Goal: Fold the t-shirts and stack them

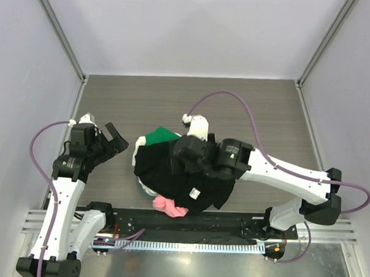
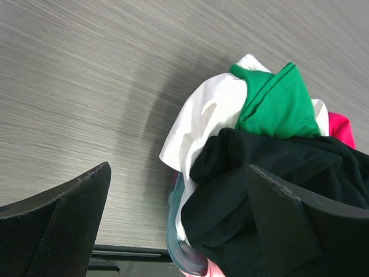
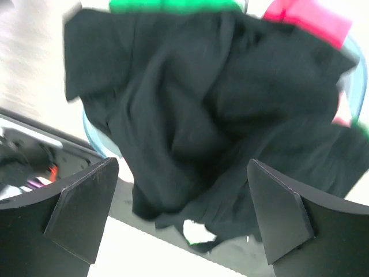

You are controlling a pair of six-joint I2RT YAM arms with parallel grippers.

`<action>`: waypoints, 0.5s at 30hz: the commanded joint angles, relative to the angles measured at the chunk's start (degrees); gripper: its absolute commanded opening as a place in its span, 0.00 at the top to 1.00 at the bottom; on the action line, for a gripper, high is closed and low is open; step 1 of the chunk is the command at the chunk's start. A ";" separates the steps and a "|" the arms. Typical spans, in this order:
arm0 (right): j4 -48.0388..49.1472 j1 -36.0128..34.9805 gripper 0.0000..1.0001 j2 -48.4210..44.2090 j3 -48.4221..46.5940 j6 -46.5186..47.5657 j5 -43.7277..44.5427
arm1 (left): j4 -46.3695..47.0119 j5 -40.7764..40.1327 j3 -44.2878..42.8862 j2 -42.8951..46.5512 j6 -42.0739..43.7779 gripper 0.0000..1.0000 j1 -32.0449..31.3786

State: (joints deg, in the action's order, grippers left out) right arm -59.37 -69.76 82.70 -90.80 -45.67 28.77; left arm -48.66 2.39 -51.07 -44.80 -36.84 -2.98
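The t-shirts [image 1: 171, 175] lie heaped at the near edge of the table [image 1: 248, 104]; my right gripper [image 3: 181, 167] hangs spread above the black one [image 3: 190, 104], my left gripper [image 2: 179, 168] spread, empty.

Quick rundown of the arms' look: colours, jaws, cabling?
Left arm and right arm: white links, black joint housings. Jaws are black, wedge-shaped, with textured inner faces. A purple cable loops along each arm. There is a small green mark on the right wrist.

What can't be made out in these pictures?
Top view: the right arm covers much of the black shirt; its tag is too small to read.
Right wrist view: blur smears the cloth.
Left wrist view: shirts hide most of the bluish container; the edge cuts the red-pink shirt.
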 commanded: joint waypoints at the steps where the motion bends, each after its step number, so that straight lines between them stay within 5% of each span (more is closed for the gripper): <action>1: -6.90 -4.15 0.00 0.17 -1.05 -9.60 9.98 | -1.17 -0.56 -0.79 1.99 0.54 0.00 -0.27; 6: -12.86 -6.97 0.02 4.66 -1.39 -17.42 13.14 | -1.43 -0.46 -0.08 3.22 0.54 0.01 -0.27; 13: -12.09 -7.32 0.10 10.20 -0.43 -15.51 12.45 | 0.33 -0.72 0.97 4.10 0.19 0.02 -0.27; 14: -11.82 -7.32 0.19 10.55 -0.86 -15.07 12.62 | 0.41 -0.72 0.97 4.10 0.28 0.01 -0.27; 15: -11.90 -7.15 0.57 10.82 -1.65 -14.89 13.75 | 0.41 -0.81 0.97 3.93 0.36 0.02 -0.27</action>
State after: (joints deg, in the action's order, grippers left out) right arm -71.20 -76.66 93.54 -90.76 -59.27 38.61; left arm -49.67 2.11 -50.33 -41.10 -37.01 -2.98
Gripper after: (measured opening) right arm 0.723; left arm 0.986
